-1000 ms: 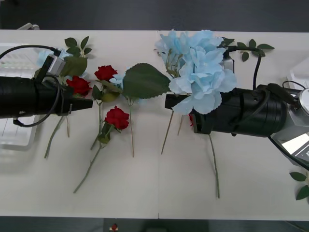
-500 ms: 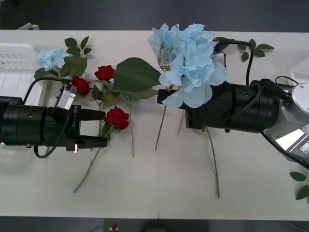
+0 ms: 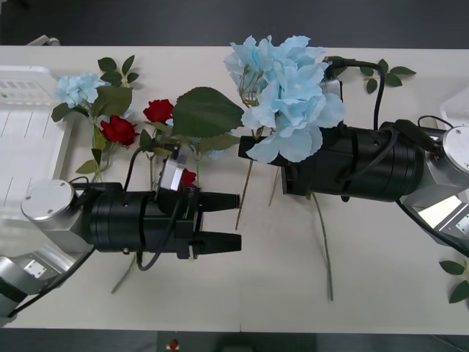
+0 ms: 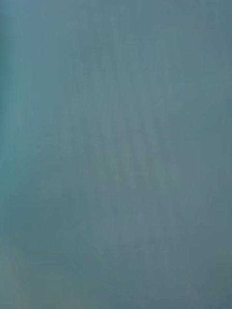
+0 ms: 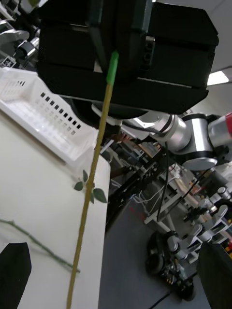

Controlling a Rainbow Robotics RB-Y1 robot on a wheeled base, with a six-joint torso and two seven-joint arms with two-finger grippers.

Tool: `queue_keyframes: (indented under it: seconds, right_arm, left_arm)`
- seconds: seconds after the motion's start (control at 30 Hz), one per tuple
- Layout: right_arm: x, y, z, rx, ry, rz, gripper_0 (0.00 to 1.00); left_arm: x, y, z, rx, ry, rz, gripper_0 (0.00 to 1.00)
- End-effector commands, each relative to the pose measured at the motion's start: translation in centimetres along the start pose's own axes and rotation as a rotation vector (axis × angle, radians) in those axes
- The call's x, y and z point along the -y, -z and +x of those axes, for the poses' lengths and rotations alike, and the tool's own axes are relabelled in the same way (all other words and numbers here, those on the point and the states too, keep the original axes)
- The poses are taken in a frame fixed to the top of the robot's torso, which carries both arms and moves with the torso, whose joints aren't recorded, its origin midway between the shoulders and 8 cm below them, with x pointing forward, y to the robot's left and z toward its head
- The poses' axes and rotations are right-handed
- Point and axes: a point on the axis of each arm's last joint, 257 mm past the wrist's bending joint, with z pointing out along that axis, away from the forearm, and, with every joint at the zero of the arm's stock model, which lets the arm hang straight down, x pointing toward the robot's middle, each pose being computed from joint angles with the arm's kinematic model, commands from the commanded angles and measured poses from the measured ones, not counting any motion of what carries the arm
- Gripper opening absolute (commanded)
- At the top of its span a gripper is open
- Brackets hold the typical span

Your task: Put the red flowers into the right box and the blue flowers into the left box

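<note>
My right gripper (image 3: 248, 149) is shut on the stem (image 5: 112, 63) of a big pale blue flower cluster (image 3: 286, 95), held above the table's middle. Its petals blanket the right wrist view. The stem hangs down to the tips of my open left gripper (image 3: 231, 220) (image 5: 115, 280), between its black fingers (image 3: 220, 199) and not gripped. Two red roses (image 3: 160, 110) (image 3: 119, 130) lie on the table. A third rose (image 3: 189, 176) peeks out behind my left wrist. A small blue flower (image 3: 77, 88) lies beside the left box (image 3: 29, 139). The right box (image 3: 458, 110) (image 5: 48, 120) is at the far right.
Loose leaf sprigs lie at the back left (image 3: 117, 70), back right (image 3: 385, 71) and front right (image 3: 458, 279). A bare green stem (image 3: 324, 253) lies under my right arm. A large green leaf (image 3: 205, 114) spreads beside the roses.
My left arm swung from the left box side toward the centre and its open fingers reached the hanging stem. The right gripper shifted the blue cluster slightly left, then held still.
</note>
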Motion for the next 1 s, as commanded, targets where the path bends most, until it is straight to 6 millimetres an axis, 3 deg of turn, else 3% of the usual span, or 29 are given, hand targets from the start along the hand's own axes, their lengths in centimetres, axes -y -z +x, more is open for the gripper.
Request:
queue_keyframes:
  seconds: [0.03,0.33,0.4,0.47,0.5,0.53,1.0]
  right_arm:
    - [-1.5,-0.8,-1.6,0.021,0.001,-0.042,0.0]
    - [-1.5,-0.7,-1.6,0.021,0.0,-0.042,0.0]
    - [-1.5,-0.8,-1.6,0.021,0.001,-0.042,0.0]
    - [-1.5,-0.8,-1.6,0.021,0.001,-0.042,0.0]
    - [-1.5,-0.7,-1.6,0.021,0.002,-0.042,0.0]
    - [-1.5,-0.7,-1.7,0.022,0.001,-0.041,0.0]
    - [-1.5,-0.7,-1.6,0.022,-0.002,-0.04,0.0]
  left_arm:
    - [0.5,-1.7,-0.8,0.034,0.015,0.016,1.0]
    - [0.1,-3.7,-1.5,0.073,0.004,0.007,1.0]
    - [-0.4,-4.0,-1.5,0.077,-0.001,-0.005,0.79]
    - [-0.6,-3.9,-1.6,0.08,0.0,-0.014,0.45]
    - [-0.8,-3.8,-1.7,0.08,-0.003,-0.019,0.14]
    - [-0.8,-3.7,-1.6,0.078,-0.002,-0.022,0.01]
    - [-1.5,-2.8,-2.2,0.087,-0.002,-0.045,0.0]
